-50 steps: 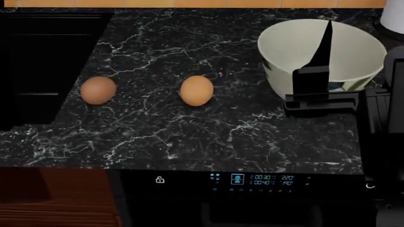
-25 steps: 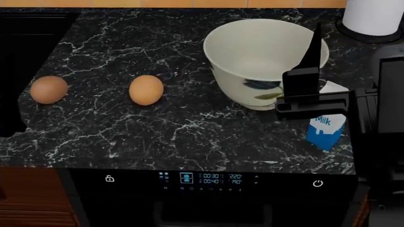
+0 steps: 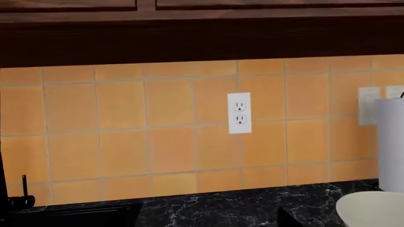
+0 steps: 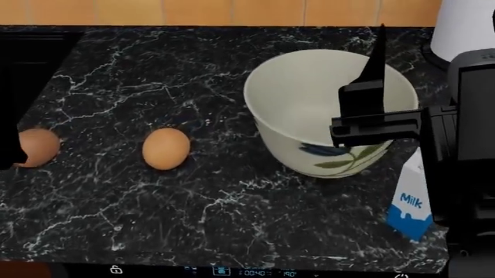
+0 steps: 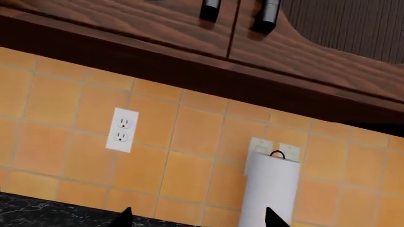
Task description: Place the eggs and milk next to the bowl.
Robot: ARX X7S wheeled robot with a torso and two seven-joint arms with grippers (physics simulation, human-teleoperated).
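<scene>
Two eggs lie on the black marbled surface point(image 4: 155, 220) in the head view: one egg point(image 4: 166, 149) sits at nine o'clock from the bowl point(image 4: 309, 110), near it but apart, and the other egg point(image 4: 36, 147) lies farther out along the same direction, at the view's edge, partly cut off by a dark shape. The bowl stands upright, its blue flower and green leaf facing the camera. The milk point(image 4: 410, 200) stands at about five o'clock from the bowl, just beside it, tilted a little, its upper part hidden behind the right arm.

A black right end effector point(image 4: 377, 87) hangs over the bowl's right side, one thin finger point(image 4: 377, 52) pointing toward twelve o'clock. In the right wrist view two dark fingertips point(image 5: 124, 218) show well apart with nothing between them, so its jaws stand open. That camera looks at an orange tiled wall point(image 5: 189, 137), an outlet point(image 5: 121, 130), a paper-towel roll point(image 5: 270, 191) and wooden cabinets point(image 5: 158, 23).

The left end effector appears as the dark shape at the head view's left edge; the left wrist camera shows only the tiles, an outlet point(image 3: 239, 113), the roll's edge point(image 3: 391, 142) and the bowl's rim point(image 3: 372, 210).
</scene>
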